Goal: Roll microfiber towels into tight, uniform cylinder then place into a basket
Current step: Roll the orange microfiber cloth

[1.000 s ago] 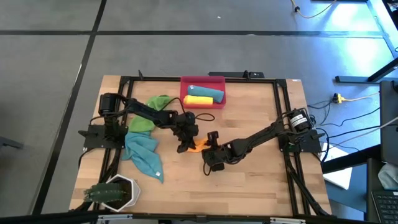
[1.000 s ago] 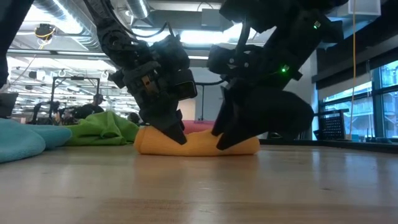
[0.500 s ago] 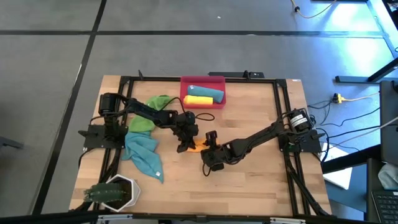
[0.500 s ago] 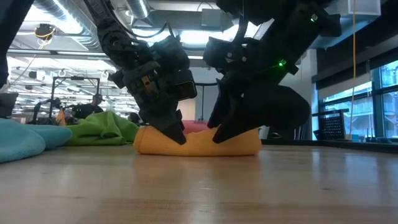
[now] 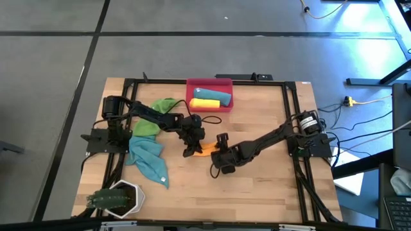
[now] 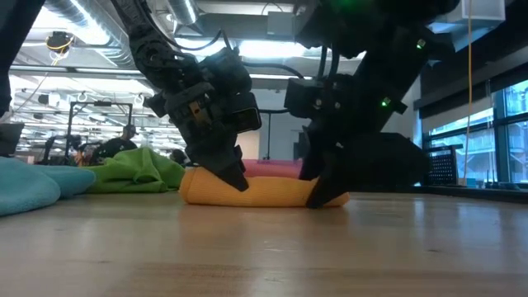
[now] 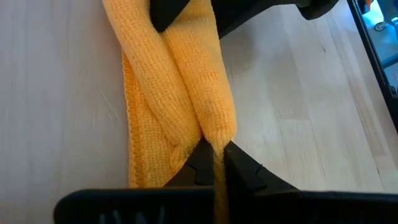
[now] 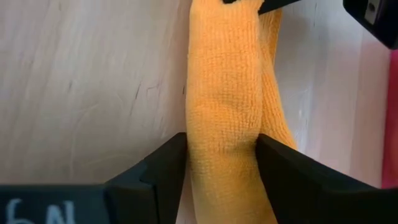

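Since a second ago, my right gripper (image 6: 330, 194) has slid along the roll toward its right-hand end in the low view, and from above it sits a touch further right on the table; the left one hasn't budged.

Closest to the low camera is bare wooden table (image 5: 270, 186), then the orange towel (image 6: 264, 190), rolled into a short fat log lying flat on the wood near the middle. Right gripper's fingers (image 8: 155, 171) straddle one end of it, spread about as wide as the roll but not closed on it (so it's loose open jaws, not a grip on a fat thing). My left gripper (image 5: 190, 149) is at the other end, pinched tight on the towel's edge; in its wrist view the fingertips (image 7: 239, 168) are squeezed together with a thin strip of orange cloth between them.

Off to the left, well apart from the roll, a teal-blue towel (image 5: 149, 159) lies crumpled and unrolled, and a green towel (image 5: 154, 117) is bunched up behind it near the left arm's base. A white hexagonal pot (image 5: 122, 197) with a plant sits at the near left corner.

Farthest back, at the table's far edge, is the red-pink basket (image 5: 210, 83) with a yellow roll (image 5: 205, 103) and a teal roll (image 5: 210, 94) side by side in it.
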`<state>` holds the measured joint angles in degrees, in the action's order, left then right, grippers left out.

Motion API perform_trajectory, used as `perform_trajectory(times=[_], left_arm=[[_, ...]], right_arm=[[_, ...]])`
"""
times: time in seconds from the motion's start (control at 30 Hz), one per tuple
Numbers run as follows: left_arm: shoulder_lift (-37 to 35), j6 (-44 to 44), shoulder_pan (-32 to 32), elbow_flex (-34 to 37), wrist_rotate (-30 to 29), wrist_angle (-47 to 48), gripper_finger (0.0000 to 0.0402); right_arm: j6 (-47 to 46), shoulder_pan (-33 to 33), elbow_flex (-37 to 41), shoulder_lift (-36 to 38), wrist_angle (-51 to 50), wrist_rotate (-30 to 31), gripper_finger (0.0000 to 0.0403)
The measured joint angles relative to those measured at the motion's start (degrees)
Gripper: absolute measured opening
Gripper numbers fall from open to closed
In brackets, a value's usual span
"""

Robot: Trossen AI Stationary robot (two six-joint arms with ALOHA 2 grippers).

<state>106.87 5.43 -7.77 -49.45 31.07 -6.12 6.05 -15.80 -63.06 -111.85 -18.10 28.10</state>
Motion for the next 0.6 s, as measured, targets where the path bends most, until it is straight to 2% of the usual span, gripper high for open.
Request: perform_trajectory(times=[0.6], left_arm=[[-0.02, -0.02, 0.00, -0.02, 0.37, 0.56, 0.0000]], right_arm=[[1.96, -0.73, 0.08, 2.91, -0.20, 1.00, 0.0194]])
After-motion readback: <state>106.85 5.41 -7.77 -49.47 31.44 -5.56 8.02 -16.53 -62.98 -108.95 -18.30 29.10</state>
